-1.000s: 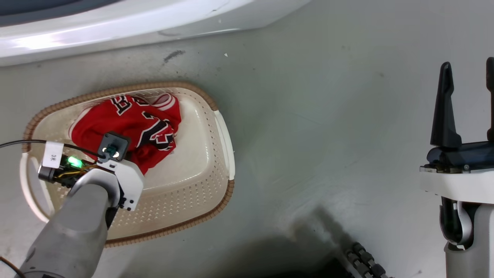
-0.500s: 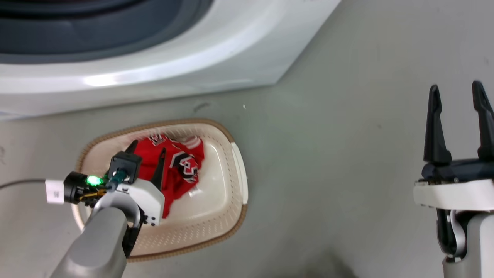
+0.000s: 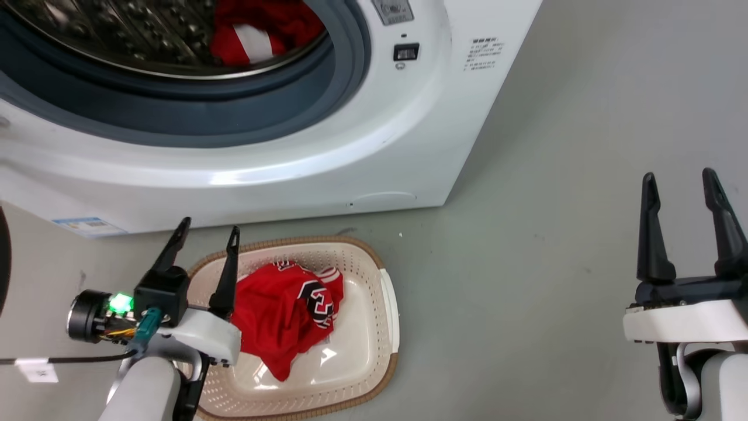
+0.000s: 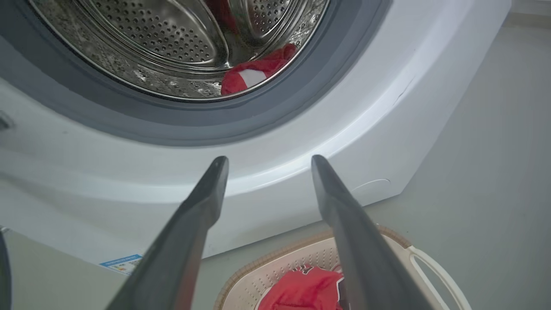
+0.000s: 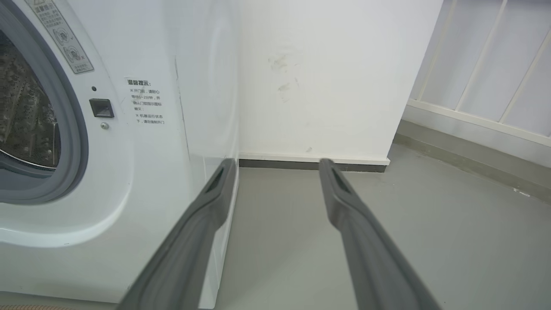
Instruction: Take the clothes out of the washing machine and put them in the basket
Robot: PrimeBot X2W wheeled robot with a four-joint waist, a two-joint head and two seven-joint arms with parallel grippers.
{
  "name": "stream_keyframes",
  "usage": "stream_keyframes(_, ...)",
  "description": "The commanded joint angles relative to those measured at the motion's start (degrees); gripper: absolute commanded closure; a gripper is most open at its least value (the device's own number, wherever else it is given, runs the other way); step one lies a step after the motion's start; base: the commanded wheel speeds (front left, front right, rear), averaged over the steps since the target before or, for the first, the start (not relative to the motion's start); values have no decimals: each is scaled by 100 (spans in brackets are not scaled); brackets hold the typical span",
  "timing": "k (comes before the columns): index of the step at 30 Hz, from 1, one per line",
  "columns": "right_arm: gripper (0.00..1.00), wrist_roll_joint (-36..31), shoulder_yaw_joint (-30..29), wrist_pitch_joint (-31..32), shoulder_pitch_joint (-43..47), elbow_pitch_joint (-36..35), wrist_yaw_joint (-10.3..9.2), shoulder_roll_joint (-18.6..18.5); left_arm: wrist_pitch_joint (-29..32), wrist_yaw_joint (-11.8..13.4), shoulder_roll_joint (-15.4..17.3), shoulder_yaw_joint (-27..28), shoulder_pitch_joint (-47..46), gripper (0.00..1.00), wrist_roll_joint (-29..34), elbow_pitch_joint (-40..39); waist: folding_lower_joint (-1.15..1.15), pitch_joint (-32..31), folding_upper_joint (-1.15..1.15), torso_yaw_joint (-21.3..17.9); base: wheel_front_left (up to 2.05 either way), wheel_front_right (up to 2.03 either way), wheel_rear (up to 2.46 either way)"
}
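Left claw, risen off the jersey [image 3: 280,316], and right claw [image 3: 678,173] gape empty; basket [image 3: 390,310] lies lengthwise along washer [image 3: 350,146] front.

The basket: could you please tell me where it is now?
In the head view's lower left, the basket sits just before the washing machine, by the left end effector.

The washing machine [image 3: 409,146] is standing at the far left, its porthole [image 3: 350,88] gaping open, a red garment [image 3: 263,29] lying inside the drum [image 3: 117,29]. Just in front, the basket [image 3: 388,304] is sitting on the floor [image 3: 526,263], a red jersey [image 3: 280,316] filling its left half. Grey floor is lying open to the right, reaching a white wall [image 5: 327,86].
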Motion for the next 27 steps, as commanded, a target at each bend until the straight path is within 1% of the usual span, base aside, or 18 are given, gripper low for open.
stream_keyframes(1,0,44,17,-14,99,35,-6,8,-13,-18,-10,100,118,0,65,-194,1,-161,0,-10,0,0,0)
stream_keyframes(8,0,163,145,-14,190,83,-7,8,-14,-131,-9,484,155,0,233,-800,1,-291,0,-188,0,0,0)
stream_keyframes(11,0,235,177,-14,181,74,-7,7,-14,-207,64,608,13,0,219,-850,1,-257,0,-320,0,0,0)
stream_keyframes(14,0,289,250,-14,147,46,-7,8,-10,-286,201,753,-237,0,173,-695,1,-128,0,-490,0,0,0)
stream_keyframes(19,0,398,350,-14,31,8,-7,8,520,-553,584,930,-1071,0,-29,-317,1,291,0,-818,0,0,0)
stream_keyframes(24,0,569,472,-14,-58,-73,-6,9,1283,-768,1100,987,-2027,0,-105,45,1,794,0,-1196,0,0,0)
stream_keyframes(27,0,671,499,-14,-98,-102,-6,9,1802,-883,1396,924,-2642,0,-216,341,1,1165,0,-1423,0,0,0)
